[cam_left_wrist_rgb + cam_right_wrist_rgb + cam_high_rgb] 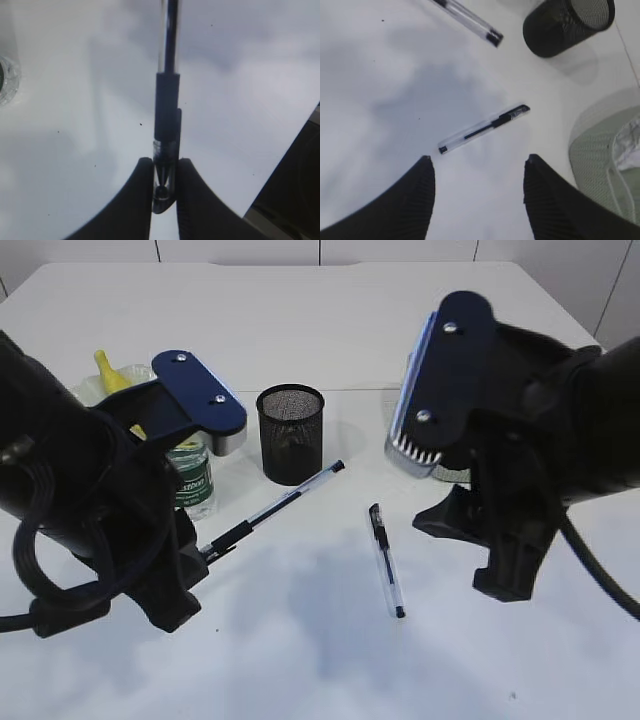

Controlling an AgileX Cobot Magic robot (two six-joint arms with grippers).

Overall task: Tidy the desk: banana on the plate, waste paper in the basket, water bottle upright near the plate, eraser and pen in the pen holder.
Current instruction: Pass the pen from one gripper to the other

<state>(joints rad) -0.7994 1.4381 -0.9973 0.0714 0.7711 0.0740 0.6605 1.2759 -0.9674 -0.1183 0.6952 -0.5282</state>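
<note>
Left pincer [165,192] pinches one pen [166,125] by its very tip, lower left of the frame; it may pivot or slip before reaching the pen holder [290,433]. Right pincer [477,192] hangs wide over the second pen [484,128] at frame center, risking a clash near the holder.

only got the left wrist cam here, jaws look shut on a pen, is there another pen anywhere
Observer: Yes. A second pen lies loose on the table, right of the held pen.
Operator: where's the holder from my pen
Observer: The black mesh pen holder stands upright just beyond the held pen's far tip.
Operator: right arm doing anything
Observer: The right gripper hangs open above the loose pen, holding nothing.
Operator: bottle sorted?
Observer: The water bottle stands upright behind the left gripper.
</note>
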